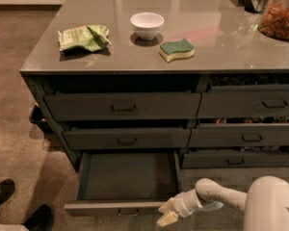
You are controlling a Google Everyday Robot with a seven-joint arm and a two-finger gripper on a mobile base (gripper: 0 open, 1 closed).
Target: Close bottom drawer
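While pulled far out at the foot of the cabinet [36, 88], left stack: bottom drawer [101, 208], front panel lowest. Just beside that panel's right end: gripper [165, 212]. Cream fingers [167, 219] spread apart, upper one nearest the corner; contact unclear.

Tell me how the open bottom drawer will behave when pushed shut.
The bottom drawer looks empty, so probably light and free-sliding. Its front seems rigid. The claw sits by its right corner; an off-centre push might skew it.
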